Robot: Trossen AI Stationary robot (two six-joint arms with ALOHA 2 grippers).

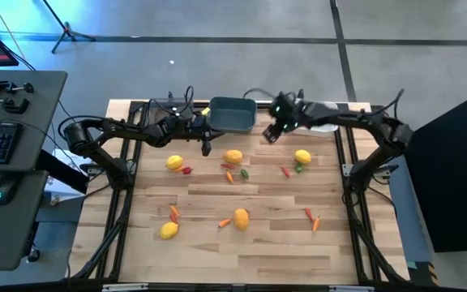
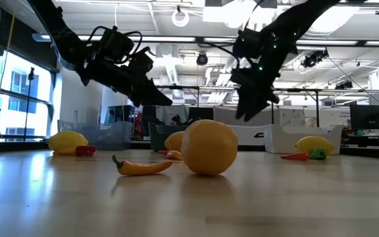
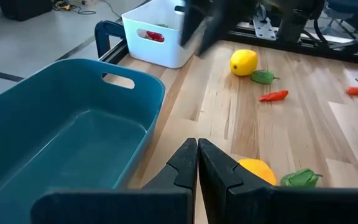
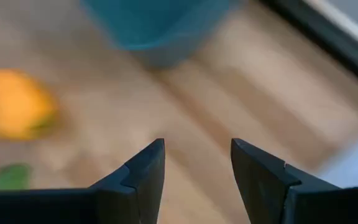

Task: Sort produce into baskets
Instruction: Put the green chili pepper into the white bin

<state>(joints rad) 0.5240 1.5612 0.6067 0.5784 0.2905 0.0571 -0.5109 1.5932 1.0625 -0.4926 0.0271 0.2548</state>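
High view: left tool (image 1: pixel 205 148) and right tool (image 1: pixel 269 135) flank the teal bin (image 1: pixel 233 113); lemons (image 1: pixel 233 156) lie below them on the worktop (image 1: pixel 250 243).
Left wrist view: fingers (image 3: pixel 185 165) pressed together, empty, bin beside.
Right wrist view: right tool (image 4: pixel 196 163) gapes empty, orange-yellow fruit to the left.

Counter (image 1: pixel 217 251): pale wood planks. Middle bin (image 3: pixel 55 143): dark teal-blue. Bin beyond it (image 3: pixel 157 43): white, red piece inside (image 3: pixel 155 36). Lemons (image 3: pixel 243 62): yellow. Chili peppers: orange. Small peppers: red (image 3: pixel 274 96), green (image 3: pixel 263 76). Both tools: black, left (image 3: pixel 196 163), right (image 4: pixel 196 165).
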